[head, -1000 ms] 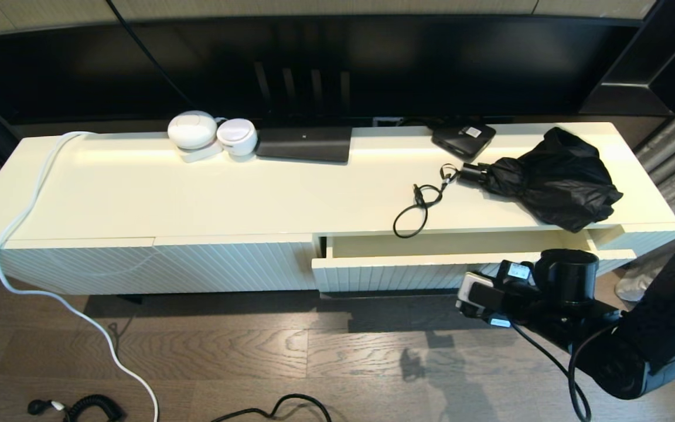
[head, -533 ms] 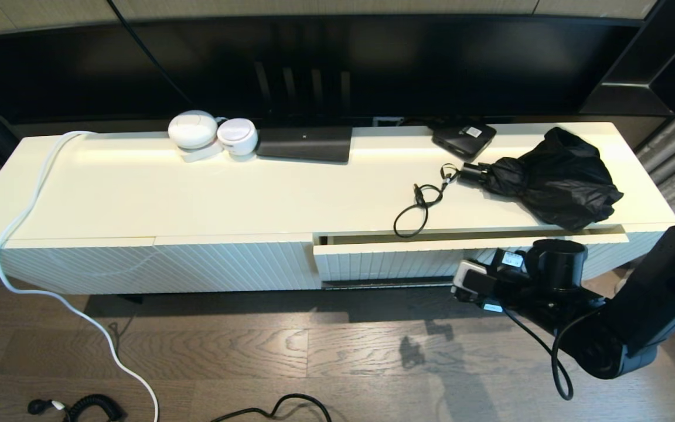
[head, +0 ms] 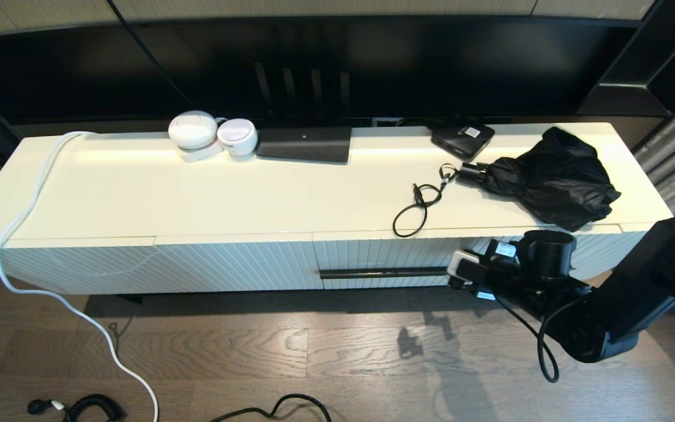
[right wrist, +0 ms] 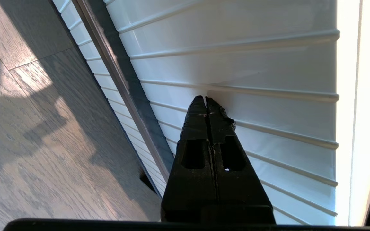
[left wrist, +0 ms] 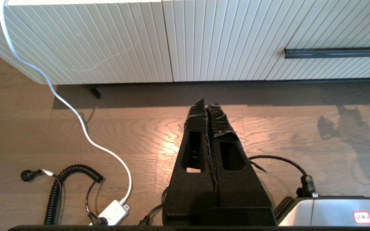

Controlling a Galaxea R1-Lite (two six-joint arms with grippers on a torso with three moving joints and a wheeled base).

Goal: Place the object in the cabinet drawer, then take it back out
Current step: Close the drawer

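Note:
The cabinet drawer [head: 384,253] is shut, its ribbed cream front flush with the cabinet and its black bar handle [head: 379,272] showing. My right gripper [right wrist: 205,99] is shut with nothing in it. Its tips press on the drawer front [right wrist: 236,64] just beside the handle [right wrist: 120,83]. The right arm [head: 548,275] reaches in low from the right. A black folded umbrella [head: 554,179] lies on the cabinet top above the drawer, its strap [head: 419,205] trailing to the front edge. My left gripper [left wrist: 207,104] is shut and empty, parked above the floor facing the cabinet.
On the cabinet top [head: 197,193] stand two white round devices [head: 211,133], a black flat box [head: 305,143] and a small black box [head: 463,138]. A white cable [head: 21,234] runs down to the wooden floor, where black cords [head: 88,404] lie.
The drawer has slid from partly open to fully shut. My right arm moved forward toward the cabinet with it. The umbrella has stayed on top.

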